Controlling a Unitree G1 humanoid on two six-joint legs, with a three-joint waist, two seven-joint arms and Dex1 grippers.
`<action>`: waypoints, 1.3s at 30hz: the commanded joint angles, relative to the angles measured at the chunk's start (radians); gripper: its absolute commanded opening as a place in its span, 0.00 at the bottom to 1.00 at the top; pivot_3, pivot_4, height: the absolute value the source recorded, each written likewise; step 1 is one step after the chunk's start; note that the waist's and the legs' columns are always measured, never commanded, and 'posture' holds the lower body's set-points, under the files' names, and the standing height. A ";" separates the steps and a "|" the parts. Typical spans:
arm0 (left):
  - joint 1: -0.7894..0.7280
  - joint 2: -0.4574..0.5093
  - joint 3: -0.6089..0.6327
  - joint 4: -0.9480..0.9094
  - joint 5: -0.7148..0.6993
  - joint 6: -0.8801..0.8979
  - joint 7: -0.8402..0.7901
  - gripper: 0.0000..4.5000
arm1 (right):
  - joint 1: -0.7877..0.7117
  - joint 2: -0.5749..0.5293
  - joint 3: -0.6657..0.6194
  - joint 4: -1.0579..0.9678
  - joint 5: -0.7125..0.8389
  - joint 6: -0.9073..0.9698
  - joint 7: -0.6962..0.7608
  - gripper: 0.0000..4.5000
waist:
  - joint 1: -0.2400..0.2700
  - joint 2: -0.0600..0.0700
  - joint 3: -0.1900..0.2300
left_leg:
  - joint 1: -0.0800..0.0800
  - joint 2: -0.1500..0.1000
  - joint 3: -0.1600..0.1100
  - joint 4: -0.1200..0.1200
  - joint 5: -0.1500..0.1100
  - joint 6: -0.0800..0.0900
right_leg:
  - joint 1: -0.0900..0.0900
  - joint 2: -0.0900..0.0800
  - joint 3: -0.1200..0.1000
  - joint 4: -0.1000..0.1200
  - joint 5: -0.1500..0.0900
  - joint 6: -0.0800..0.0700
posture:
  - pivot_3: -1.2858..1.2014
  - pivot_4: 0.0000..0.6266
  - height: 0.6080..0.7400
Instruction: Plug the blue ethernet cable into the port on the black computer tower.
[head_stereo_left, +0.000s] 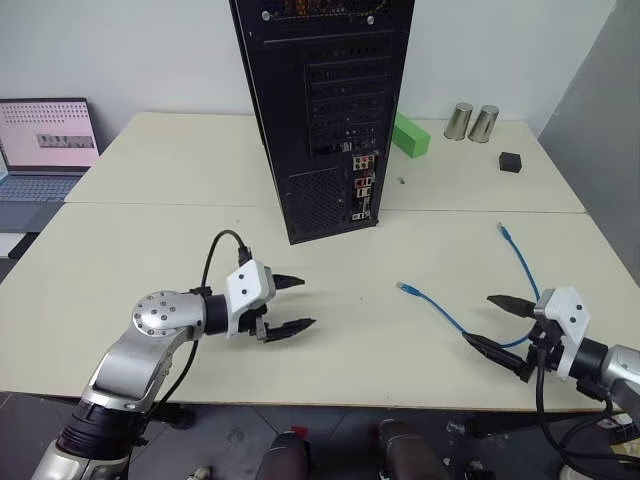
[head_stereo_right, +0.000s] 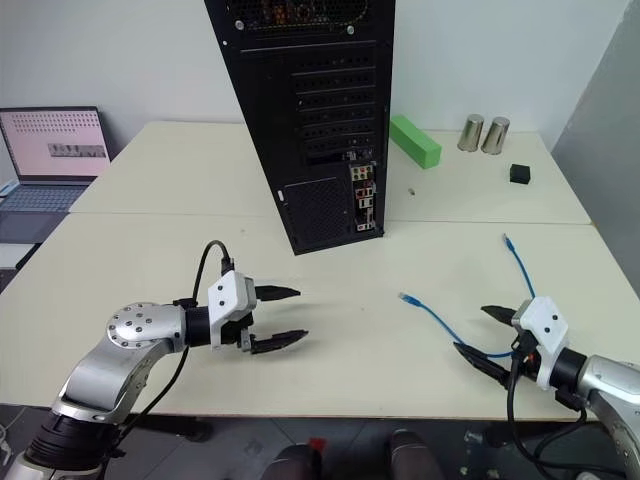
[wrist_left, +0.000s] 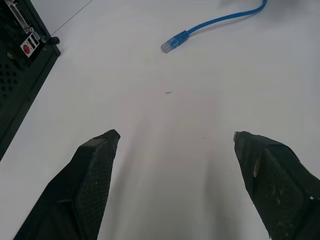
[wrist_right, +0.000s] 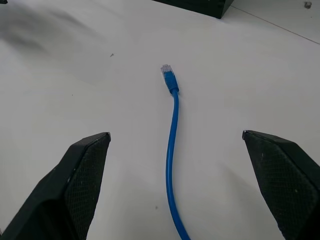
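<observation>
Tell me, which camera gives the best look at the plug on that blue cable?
The right wrist view: the near plug of the blue ethernet cable lies centred beyond the open right pincer fingers. The left wrist view shows that plug in the upper middle. The eye views show the whole cable, both plugs tiny.

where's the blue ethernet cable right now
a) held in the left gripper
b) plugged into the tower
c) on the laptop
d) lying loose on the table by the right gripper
d: the blue ethernet cable lies loose on the table, running between the open fingers of the right gripper.
</observation>
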 joint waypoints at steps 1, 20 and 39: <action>0.014 0.008 0.007 -0.044 -0.022 -0.030 -0.027 0.87 | -0.009 0.001 -0.008 -0.030 0.002 -0.005 0.007 1.00 | 0.000 0.000 0.000 | 0.000 0.000 0.000 0.000 0.000 0.000 | 0.000 0.000 0.000 0.000 0.000 0.000 | 0.52 0.24 1.00; 0.012 0.029 -0.071 -0.078 0.045 -0.025 -0.040 0.87 | -0.202 0.080 0.160 0.004 -0.035 0.101 -0.103 1.00 | -0.001 -0.001 0.001 | 0.000 0.000 0.000 0.000 0.000 0.000 | 0.000 0.000 0.000 0.000 0.000 0.000 | 0.52 0.24 1.00; -0.039 -0.016 -0.082 -0.028 0.010 -0.048 -0.069 0.87 | -0.436 0.184 0.350 0.348 -0.246 0.020 -0.093 0.66 | -0.001 -0.001 0.001 | 0.000 0.000 0.000 0.000 0.000 0.000 | 0.000 0.000 0.000 0.000 0.000 0.000 | 0.52 0.24 1.00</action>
